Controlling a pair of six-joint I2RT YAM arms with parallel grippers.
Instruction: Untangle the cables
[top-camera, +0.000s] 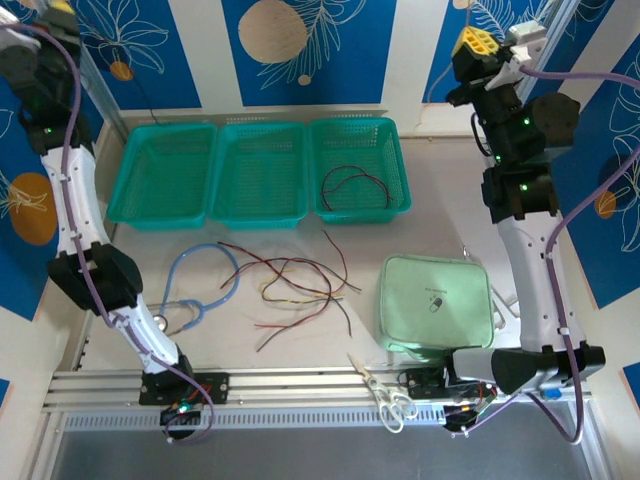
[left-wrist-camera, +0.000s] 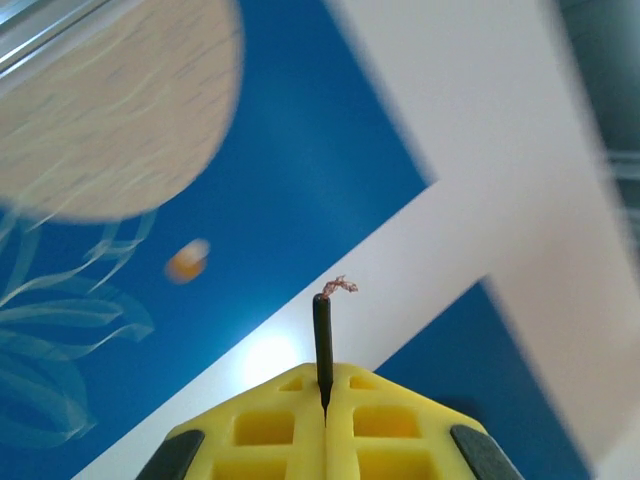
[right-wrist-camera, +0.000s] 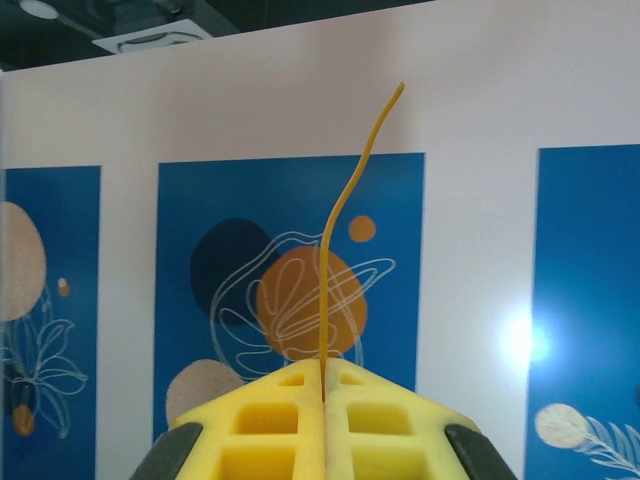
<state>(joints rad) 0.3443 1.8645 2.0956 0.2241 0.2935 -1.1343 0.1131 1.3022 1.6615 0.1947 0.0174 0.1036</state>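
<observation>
Left wrist: left pincer (left-wrist-camera: 325, 385) clamps black cable (left-wrist-camera: 321, 335), short stub past it | right pincer (right-wrist-camera: 323, 385) clamps yellow cable (right-wrist-camera: 335, 230) | best: separate slowly

The left hand (left-wrist-camera: 325, 400) is cut off by the lower edge of its wrist view. The black cable (left-wrist-camera: 321, 340) vanishes where that hand pinches it, and the wall (left-wrist-camera: 330, 170) behind is blurred. The yellow cable (right-wrist-camera: 340, 230) likewise disappears into the right hand (right-wrist-camera: 323, 390). On the counter (top-camera: 440, 190), the cables (top-camera: 295, 290) are too thin to tell which crosses over which.
</observation>
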